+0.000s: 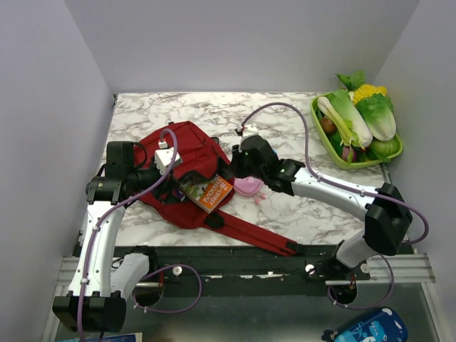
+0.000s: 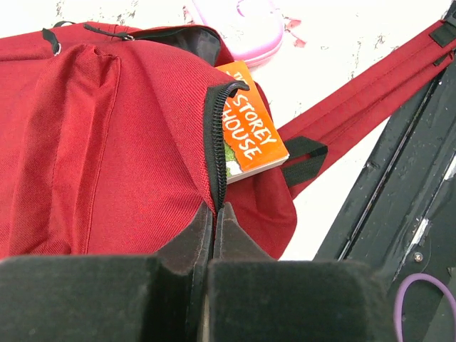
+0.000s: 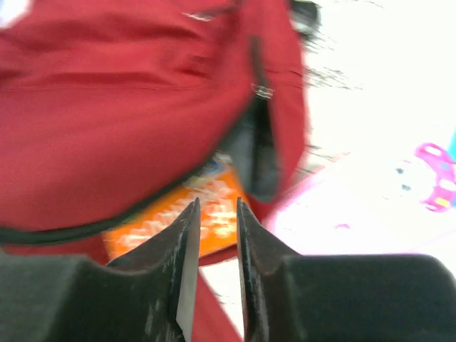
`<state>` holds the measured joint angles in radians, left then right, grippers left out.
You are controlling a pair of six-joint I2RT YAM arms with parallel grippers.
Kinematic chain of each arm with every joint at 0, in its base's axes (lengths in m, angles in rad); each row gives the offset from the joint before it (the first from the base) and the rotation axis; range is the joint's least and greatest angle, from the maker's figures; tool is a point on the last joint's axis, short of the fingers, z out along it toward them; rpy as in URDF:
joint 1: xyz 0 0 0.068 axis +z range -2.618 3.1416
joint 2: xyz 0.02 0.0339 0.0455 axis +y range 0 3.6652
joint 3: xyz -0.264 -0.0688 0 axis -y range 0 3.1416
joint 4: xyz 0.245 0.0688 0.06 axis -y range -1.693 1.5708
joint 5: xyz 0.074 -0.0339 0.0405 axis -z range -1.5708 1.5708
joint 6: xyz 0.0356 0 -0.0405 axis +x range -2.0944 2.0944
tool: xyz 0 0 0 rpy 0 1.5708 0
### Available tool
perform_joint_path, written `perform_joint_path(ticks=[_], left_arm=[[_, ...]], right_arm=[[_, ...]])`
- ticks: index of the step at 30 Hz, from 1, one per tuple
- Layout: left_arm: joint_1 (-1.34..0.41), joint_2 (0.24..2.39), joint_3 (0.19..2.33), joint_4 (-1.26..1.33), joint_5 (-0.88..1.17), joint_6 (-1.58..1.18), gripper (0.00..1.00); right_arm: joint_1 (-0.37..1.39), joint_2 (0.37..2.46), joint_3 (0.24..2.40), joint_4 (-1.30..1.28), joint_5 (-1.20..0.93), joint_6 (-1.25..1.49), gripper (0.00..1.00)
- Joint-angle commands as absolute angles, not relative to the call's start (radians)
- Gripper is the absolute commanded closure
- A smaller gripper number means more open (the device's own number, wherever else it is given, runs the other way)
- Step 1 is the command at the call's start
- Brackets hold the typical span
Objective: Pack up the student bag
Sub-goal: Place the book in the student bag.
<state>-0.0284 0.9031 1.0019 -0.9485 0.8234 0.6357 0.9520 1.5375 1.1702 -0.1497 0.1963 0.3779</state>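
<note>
Student bag [image 1: 194, 141] being loaded, book stage, and a close thing too; starting at the left gripper [image 2: 214, 211]: clenched tight, tips nipped on the bag's zip edge by the look of it, propping the mouth open; over to the right gripper [image 3: 216, 205]: parted just a little, nothing between the jaws, hanging right over the orange book [image 2: 246, 140]; blurred view there, so no telling whether the tips touch the cover; book itself half in, half out, one end under the black zip, title end poking out over the bag's red fabric; judging that as the step in hand: getting the book fully inside; calls next for a nudge or a fresh pinch on the exposed end and a push deeper under the flap, with the left side holding the opening firm; pink pencil case [image 1: 248, 187] lying just beside the mouth, close to the right gripper, likely next in line; bag flat on the table between the two arms, mouth turned toward the right gripper, red strap [image 1: 249, 231] trailing to the near edge; some risk of the book snagging on the zip teeth.
</note>
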Motion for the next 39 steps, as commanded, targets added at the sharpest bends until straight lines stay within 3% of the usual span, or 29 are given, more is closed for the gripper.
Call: perform_joint_path(ticks=[1, 7, 18, 31, 39], left_arm=[[-0.034, 0.887, 1.012, -0.923, 0.874, 0.638, 0.99], [-0.034, 0.893, 1.014, -0.926, 0.873, 0.638, 0.99], [-0.034, 0.888, 1.015, -0.931, 0.871, 0.643, 0.99], [-0.034, 0.881, 1.014, -0.953, 0.851, 0.663, 0.99], [-0.034, 0.882, 1.019, -0.95, 0.853, 0.661, 0.99]], right_arm=[[0.899, 1.565, 1.097, -0.16, 0.192, 0.526, 0.9], [0.882, 1.67, 1.114, -0.186, 0.186, 0.647, 0.99], [0.881, 1.796, 1.15, -0.224, 0.244, 0.784, 0.97], [0.867, 1.776, 1.141, -0.164, 0.312, 0.825, 0.99], [0.871, 1.902, 1.313, -0.494, 0.33, 0.983, 0.99]])
